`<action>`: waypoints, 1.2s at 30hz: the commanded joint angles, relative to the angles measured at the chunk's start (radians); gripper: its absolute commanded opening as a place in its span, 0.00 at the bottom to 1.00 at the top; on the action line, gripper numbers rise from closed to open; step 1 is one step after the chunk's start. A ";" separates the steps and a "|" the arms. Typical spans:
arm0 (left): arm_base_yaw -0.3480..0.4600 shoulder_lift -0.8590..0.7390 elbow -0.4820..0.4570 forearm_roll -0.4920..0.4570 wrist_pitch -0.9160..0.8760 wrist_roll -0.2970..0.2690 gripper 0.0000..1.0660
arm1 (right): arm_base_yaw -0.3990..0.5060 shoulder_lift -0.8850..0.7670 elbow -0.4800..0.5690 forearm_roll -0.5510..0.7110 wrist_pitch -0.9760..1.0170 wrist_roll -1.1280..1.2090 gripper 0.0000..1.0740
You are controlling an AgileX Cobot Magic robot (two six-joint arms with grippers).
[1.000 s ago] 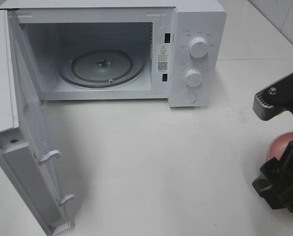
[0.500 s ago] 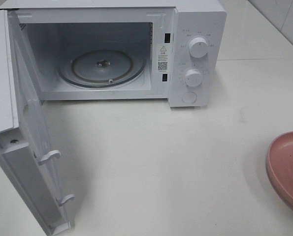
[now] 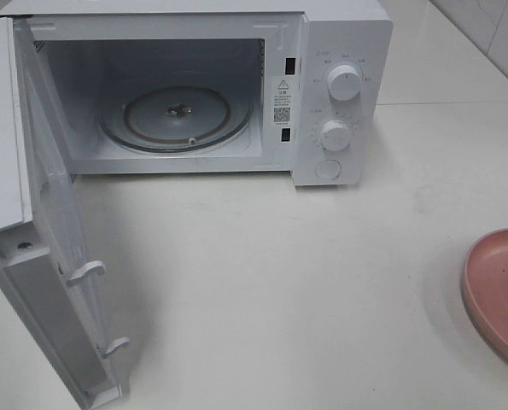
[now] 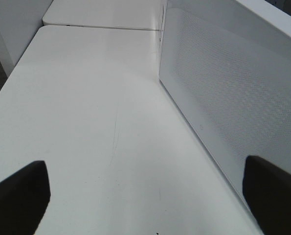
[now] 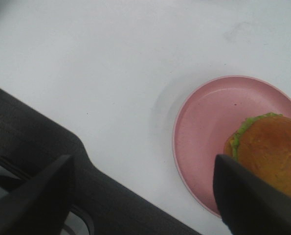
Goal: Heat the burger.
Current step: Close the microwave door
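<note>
The burger (image 5: 266, 155) sits on the pink plate (image 5: 209, 122) at the table's right edge, well apart from the microwave (image 3: 343, 51), whose door (image 3: 44, 248) stands open. The right gripper (image 5: 145, 196) hangs above the plate, fingers spread, holding nothing. It is the nearer arm; the left gripper (image 4: 145, 196), also open, is beside the door.

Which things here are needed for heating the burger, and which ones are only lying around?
Belong to the job:
- burger, resting on the pink plate
- microwave, door open, glass turntable bare
- right gripper, open above the plate
- left gripper, open beside the microwave door

Just lying about:
- nothing else visible on the white table
</note>
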 commanded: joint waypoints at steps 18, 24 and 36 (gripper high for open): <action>0.001 -0.017 -0.001 0.002 -0.001 -0.004 0.94 | -0.351 -0.355 0.166 0.077 -0.116 -0.073 0.71; 0.001 -0.017 -0.001 0.002 -0.001 -0.004 0.94 | -0.430 -0.430 0.199 0.096 -0.151 -0.079 0.71; 0.001 -0.017 -0.001 0.002 -0.001 -0.004 0.94 | -0.583 -0.538 0.199 0.100 -0.151 -0.083 0.71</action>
